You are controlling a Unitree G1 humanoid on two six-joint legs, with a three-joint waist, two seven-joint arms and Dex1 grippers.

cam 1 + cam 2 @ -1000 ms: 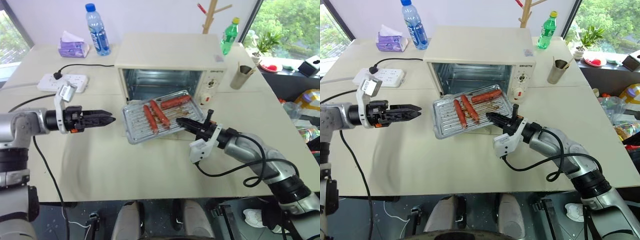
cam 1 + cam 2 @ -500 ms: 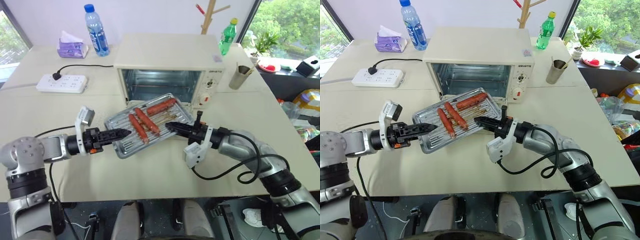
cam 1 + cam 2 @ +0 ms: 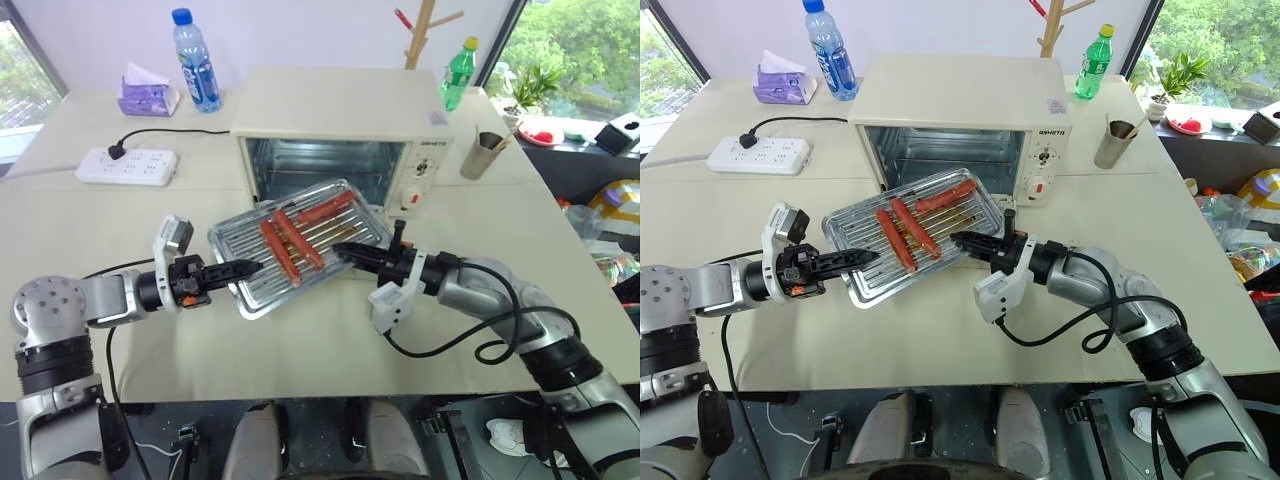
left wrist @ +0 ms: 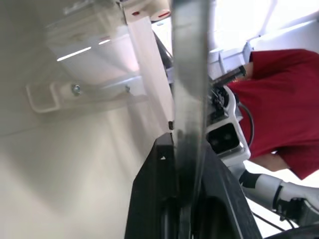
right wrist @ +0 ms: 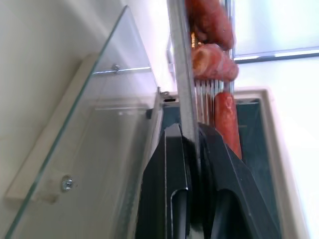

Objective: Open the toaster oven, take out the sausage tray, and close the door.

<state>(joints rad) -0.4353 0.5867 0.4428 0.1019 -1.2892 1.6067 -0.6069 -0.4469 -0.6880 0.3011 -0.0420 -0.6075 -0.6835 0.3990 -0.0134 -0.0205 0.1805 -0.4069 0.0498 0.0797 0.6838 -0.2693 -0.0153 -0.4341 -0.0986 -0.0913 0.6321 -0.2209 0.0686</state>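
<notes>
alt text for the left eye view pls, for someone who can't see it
Two robot grippers hold a sausage tray above a table: the left gripper shut on its near-left rim, the right gripper on its right rim. Behind it stands a toaster oven, its door down.

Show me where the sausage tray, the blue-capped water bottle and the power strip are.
sausage tray [image 3: 240, 262]: left eye view, bare ribbed metal near its left end.
water bottle [image 3: 197, 68]: left eye view, its label.
power strip [image 3: 750, 155]: right eye view, its white top.

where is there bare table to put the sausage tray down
Both grippers, left and right, hold the sausage tray above the table. Bare table lies along the near edge beneath the arms, and left of the toaster oven, below the power strip. Crowded: back edge, bottles.
</notes>
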